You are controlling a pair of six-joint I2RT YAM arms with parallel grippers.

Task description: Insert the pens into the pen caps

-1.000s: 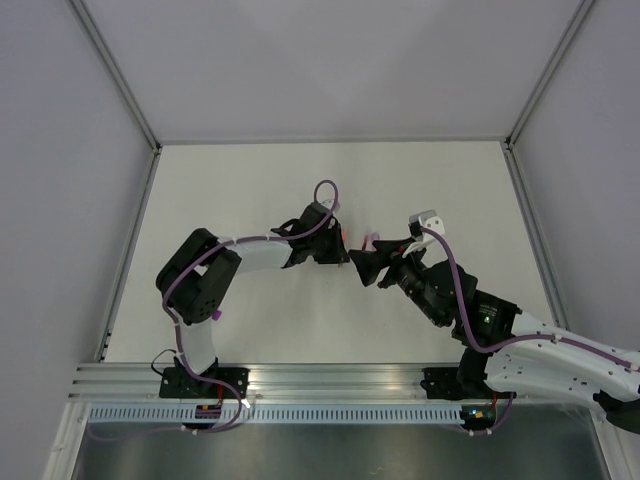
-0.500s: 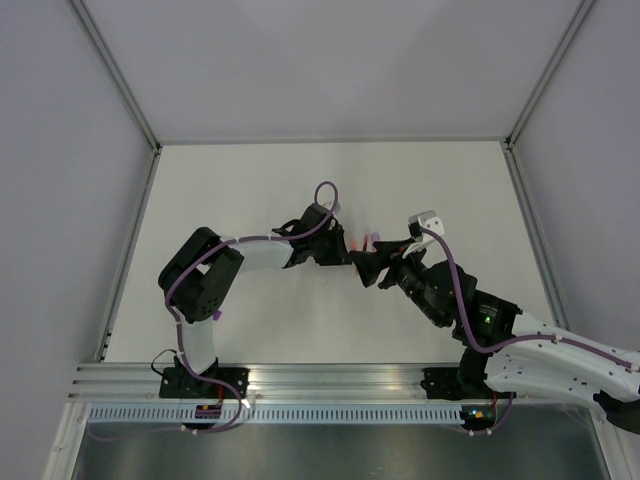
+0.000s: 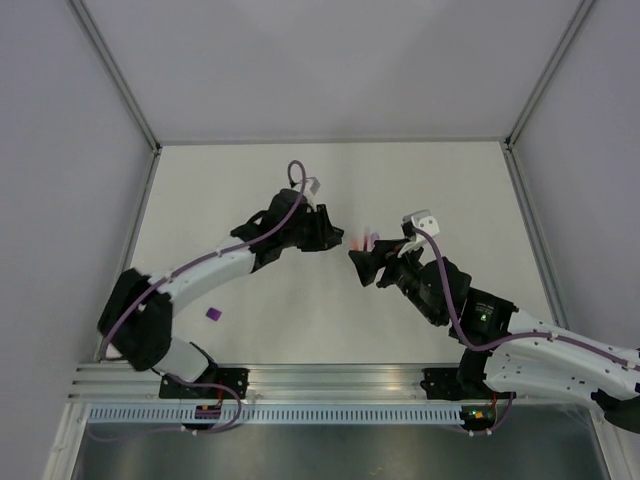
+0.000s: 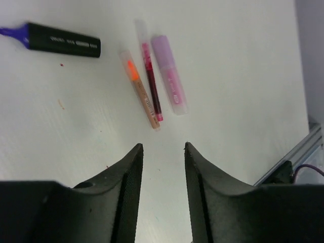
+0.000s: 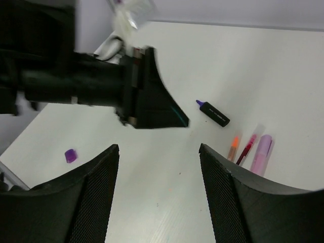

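From above, the cluster of thin pinkish plastic pens (image 3: pixel 366 240) is just a tiny smudge, can't tell them apart. The dark navy plastic marker pen (image 4: pixel 63 44) has its purple tip clipped by the left wrist view's edge.

Matte table sheet (image 3: pixel 250 180): plain white, a few faint reddish specks.
Short dark plastic marker pen (image 4: pixel 63 45): navy-black barrel, pale lettering, violet tip.
Slim clear-barrelled plastic pen (image 4: pixel 150 71): pink-red core.
Thin tan plastic pen (image 4: pixel 142 96): orange tip, small dark print.
Pale lilac translucent plastic marker (image 4: pixel 170 83): pink print.
Small purple plastic cap (image 3: pixel 213 313): solid purple, unpatterned.
Left gripper (image 4: pixel 163 147): black, fine parallel ribbing.
Right gripper (image 5: pixel 158 148): black, fine parallel ribbing.
Arm shells (image 3: pixel 205 268): white, with black joints and purple cables (image 3: pixel 455 300).
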